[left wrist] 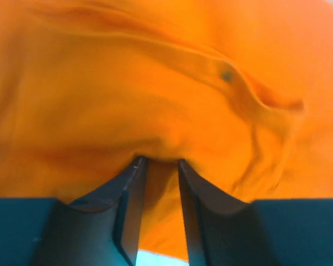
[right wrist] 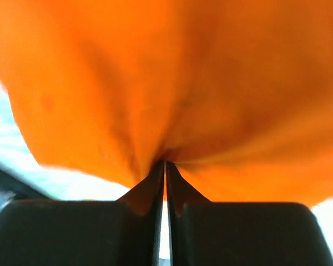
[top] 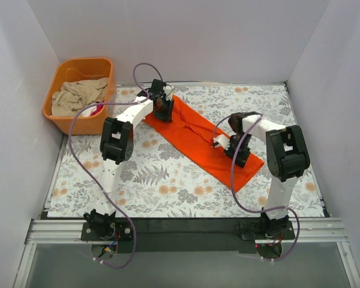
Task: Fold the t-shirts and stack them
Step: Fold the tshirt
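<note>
Left hand (left wrist: 158,162) and right hand (right wrist: 165,164) pinch opposite ends of the t-shirt (top: 195,135)

Orange-red t-shirt (top: 197,141), long diagonal folded strip

A: What's in the tub (top: 84,60)?
B: A beige heap (top: 78,96) — too small to sort out.
A: And the wrist views?
B: The t-shirt (left wrist: 155,83), blurred, cropped all round — tips of the fingers (right wrist: 147,194) buried in it.

Matt, soft cloth t-shirt (top: 189,141); smooth orange plastic tub (top: 65,125).
</note>
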Controlling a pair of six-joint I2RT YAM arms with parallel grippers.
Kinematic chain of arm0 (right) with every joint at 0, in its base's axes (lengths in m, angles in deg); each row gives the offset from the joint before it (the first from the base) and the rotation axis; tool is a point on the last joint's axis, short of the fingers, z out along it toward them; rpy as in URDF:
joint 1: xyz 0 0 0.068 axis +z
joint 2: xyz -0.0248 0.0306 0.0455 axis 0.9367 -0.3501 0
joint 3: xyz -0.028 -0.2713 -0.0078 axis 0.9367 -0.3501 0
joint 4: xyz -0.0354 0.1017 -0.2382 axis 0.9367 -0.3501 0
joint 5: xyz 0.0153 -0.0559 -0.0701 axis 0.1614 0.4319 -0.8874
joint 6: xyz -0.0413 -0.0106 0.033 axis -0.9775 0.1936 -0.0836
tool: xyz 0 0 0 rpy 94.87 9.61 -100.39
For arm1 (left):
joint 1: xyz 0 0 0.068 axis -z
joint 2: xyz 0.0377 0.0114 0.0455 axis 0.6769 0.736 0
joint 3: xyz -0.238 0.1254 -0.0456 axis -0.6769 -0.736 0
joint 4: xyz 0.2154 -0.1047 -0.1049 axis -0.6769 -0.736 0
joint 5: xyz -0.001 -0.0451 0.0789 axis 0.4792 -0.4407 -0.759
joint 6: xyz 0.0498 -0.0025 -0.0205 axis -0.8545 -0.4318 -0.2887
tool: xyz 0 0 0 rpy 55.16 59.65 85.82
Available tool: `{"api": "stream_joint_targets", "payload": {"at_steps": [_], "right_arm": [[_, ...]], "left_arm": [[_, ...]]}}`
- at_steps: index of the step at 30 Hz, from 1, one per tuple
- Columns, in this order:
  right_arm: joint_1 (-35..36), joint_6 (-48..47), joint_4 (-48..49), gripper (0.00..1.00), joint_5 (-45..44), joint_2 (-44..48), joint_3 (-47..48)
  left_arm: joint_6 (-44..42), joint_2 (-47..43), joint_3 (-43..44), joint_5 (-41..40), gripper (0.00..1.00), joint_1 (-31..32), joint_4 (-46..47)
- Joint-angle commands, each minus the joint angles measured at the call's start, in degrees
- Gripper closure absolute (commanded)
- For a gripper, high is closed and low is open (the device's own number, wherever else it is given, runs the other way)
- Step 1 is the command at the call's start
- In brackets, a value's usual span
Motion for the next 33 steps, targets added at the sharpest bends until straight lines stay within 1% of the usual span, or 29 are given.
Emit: {"api": "stream_joint_targets", "payload": {"at_steps": [1, 2, 3, 4, 5, 6, 7, 8, 9, 10, 11, 13, 14, 16, 19, 20, 25, 29, 31, 33], "right_arm": [[8.15, 0.97, -3.98, 0.91, 8.55, 2.44, -5.30], [9.56, 1.14, -5.38, 0.90, 12.48, 3.41, -4.78], [11.23, 1.23, -6.44, 0.89, 14.69, 4.99, -3.65], [11.42, 1.58, -7.58, 0.89, 16.89, 5.61, -2.24], [11.42, 2.02, -8.46, 0.88, 19.87, 6.14, 1.17], [10.90, 2.20, -8.64, 0.88, 20.51, 7.01, 2.77], [10.46, 2.46, -8.65, 0.87, 20.78, 7.37, 4.26], [9.84, 2.29, -8.56, 0.87, 20.00, 7.72, 7.32], [8.36, 2.11, -8.56, 0.86, 19.56, 7.55, 8.66], [7.47, 1.94, -8.47, 0.86, 17.99, 7.03, 10.06], [6.68, 0.89, -8.47, 0.86, 17.01, 6.50, 10.95], [4.83, -0.08, -8.12, 0.87, 14.47, 4.13, 12.10], [4.22, -0.78, -7.51, 0.87, 11.84, 2.64, 12.01], [4.04, -1.40, -5.58, 0.88, 8.93, 1.40, 10.70], [4.04, -1.23, -3.29, 0.88, 7.86, -0.88, 9.38], [4.12, -1.05, -3.11, 0.89, 7.95, -2.28, 9.29], [5.00, -0.26, -1.88, 0.89, 8.56, -3.70, 5.95], [8.15, 1.14, -1.96, 0.89, 11.28, -3.52, 2.70], [9.74, 2.45, -2.49, 0.89, 14.52, -3.70, 1.99], [11.85, 3.43, -2.84, 0.89, 16.73, -4.57, 1.99]], "left_arm": [[-6.71, 8.63, 15.55, 1.86, 0.69, -0.87, 0.33], [-7.68, 11.35, 18.72, 2.73, 0.68, -0.95, -0.11], [-9.17, 11.90, 23.01, 3.26, 0.64, -1.04, -0.03], [-9.71, 11.91, 23.75, 3.79, 0.62, -1.04, 0.41], [-9.89, 9.73, 23.50, 5.19, 0.60, -0.96, 2.33], [-9.80, 7.88, 22.36, 5.81, 0.58, -1.04, 3.65], [-9.45, 5.60, 17.74, 6.60, 0.51, -0.96, 5.14], [-8.75, 0.62, 14.91, 6.78, 0.47, -0.96, 8.64], [-7.35, -1.78, 12.27, 7.83, 0.46, -0.87, 10.06], [-6.99, -3.80, 7.90, 8.53, 0.45, -0.69, 11.21], [-6.64, -6.78, 6.46, 8.54, 0.45, -0.26, 11.22], [-6.55, -8.91, 3.30, 7.23, 0.45, 0.27, 10.52], [-6.46, -9.97, 0.93, 6.87, 0.46, 0.71, 10.08], [-5.42, -10.42, -1.89, 6.87, 0.50, 0.89, 9.12], [-5.23, -9.02, -3.13, 7.92, 0.53, 0.89, 7.97], [-4.80, -8.40, -3.05, 7.66, 0.54, 0.89, 7.97], [-6.02, -3.66, -0.41, 6.52, 0.55, 0.98, 5.08], [-8.04, -1.02, -0.41, 5.38, 0.55, 0.72, 5.07], [-9.45, -0.05, -0.76, 6.86, 0.57, 0.45, 6.64], [-10.67, 0.48, -0.94, 9.33, 0.56, 0.01, 8.49]]}}
